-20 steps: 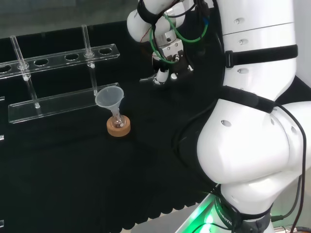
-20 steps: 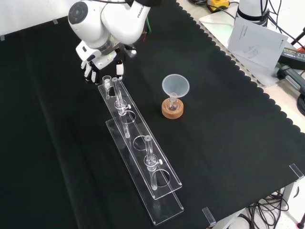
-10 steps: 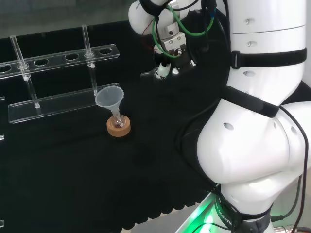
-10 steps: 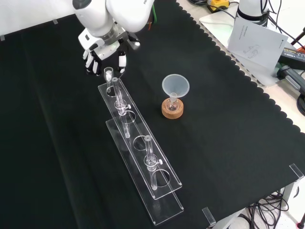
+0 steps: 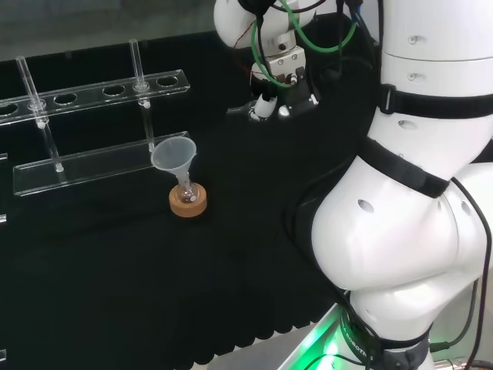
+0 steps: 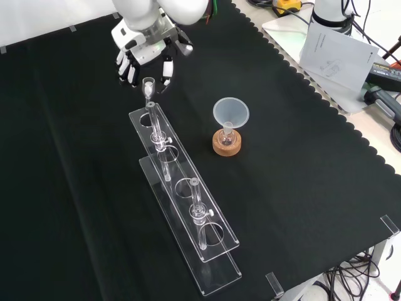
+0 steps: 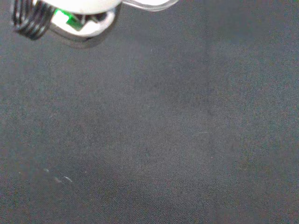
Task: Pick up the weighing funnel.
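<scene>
Weighing funnel (image 6: 148, 86), a small clear scoop-like piece with a short stem, hangs pinched between fingers and thumb of the black and white hand (image 6: 147, 50), off the worktop, near the long clear plastic rack (image 6: 188, 207). My worry is that a tilt could slip it onto that rack.

You've got the weighing funnel (image 6: 148, 86) in the front view: small, clear, with a cup-like mouth and a thin stem pointing sideways towards the rack, roughly level. It sits between the curled fingers and thumb of the hand (image 6: 146, 49) — the exact contact points are hard to make out through the clear material. The stem tip lines up with the far end of the rack (image 6: 177, 168); can't tell whether it touches. In the head view it's a faint sliver poking out left of the hand, up off the cloth.
</scene>
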Controlling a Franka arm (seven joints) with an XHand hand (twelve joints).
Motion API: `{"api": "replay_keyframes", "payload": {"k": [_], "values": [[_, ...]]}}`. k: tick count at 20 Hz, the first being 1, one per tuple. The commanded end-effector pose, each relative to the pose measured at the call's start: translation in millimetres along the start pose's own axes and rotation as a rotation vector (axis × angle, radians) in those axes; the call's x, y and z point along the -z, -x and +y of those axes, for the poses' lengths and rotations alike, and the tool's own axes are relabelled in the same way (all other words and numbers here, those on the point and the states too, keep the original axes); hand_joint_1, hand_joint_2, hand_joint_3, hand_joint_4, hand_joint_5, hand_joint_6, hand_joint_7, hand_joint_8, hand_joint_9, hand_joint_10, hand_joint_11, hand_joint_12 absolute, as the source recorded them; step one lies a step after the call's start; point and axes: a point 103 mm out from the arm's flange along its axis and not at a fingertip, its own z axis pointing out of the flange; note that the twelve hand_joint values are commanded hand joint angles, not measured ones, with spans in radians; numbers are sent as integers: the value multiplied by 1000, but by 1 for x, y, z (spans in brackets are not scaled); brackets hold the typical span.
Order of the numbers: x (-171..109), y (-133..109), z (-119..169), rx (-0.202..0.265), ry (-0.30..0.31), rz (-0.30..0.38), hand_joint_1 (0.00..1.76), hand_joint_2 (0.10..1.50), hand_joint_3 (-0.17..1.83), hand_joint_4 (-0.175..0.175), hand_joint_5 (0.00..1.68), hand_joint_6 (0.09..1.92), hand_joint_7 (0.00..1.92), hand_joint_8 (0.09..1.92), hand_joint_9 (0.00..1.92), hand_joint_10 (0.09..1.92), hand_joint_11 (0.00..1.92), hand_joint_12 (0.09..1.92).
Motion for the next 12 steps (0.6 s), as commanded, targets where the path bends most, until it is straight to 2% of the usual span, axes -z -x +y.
{"api": "replay_keyframes", "payload": {"k": [1, 12], "values": [[15, 4, -21, -38, 21, 22, 1098, 713, 602, 175, 1196, 786, 595, 652, 927, 424, 724, 1157], [48, -14, -67, -61, 62, 41, 1097, 716, 597, 175, 1194, 789, 597, 654, 944, 406, 758, 1125]]}}
